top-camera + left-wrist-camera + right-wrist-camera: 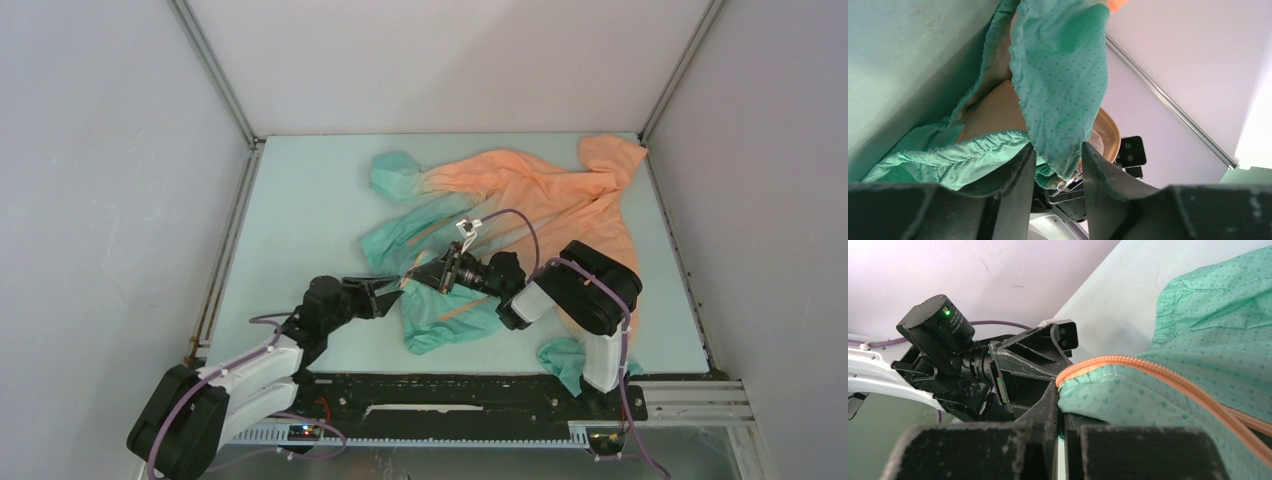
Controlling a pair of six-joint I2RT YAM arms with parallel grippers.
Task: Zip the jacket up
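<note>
The jacket point(520, 190) lies crumpled on the table, orange at the far right and teal towards the arms. My right gripper point(420, 276) is shut on the teal hem edge point(1148, 405), just below the end of the orange zipper point(1158, 376). My left gripper point(392, 290) faces it from the left, its jaws apart. In the left wrist view a fold of teal cloth point(1063, 100) hangs down between the two fingers point(1020, 180) without being pinched. The left gripper also shows in the right wrist view point(1040, 357), close against the held hem.
The pale green table point(300, 220) is enclosed by white walls with metal corner rails point(215, 75). A teal cuff point(562, 358) lies by the right arm's base. A black rail point(450, 392) runs along the near edge.
</note>
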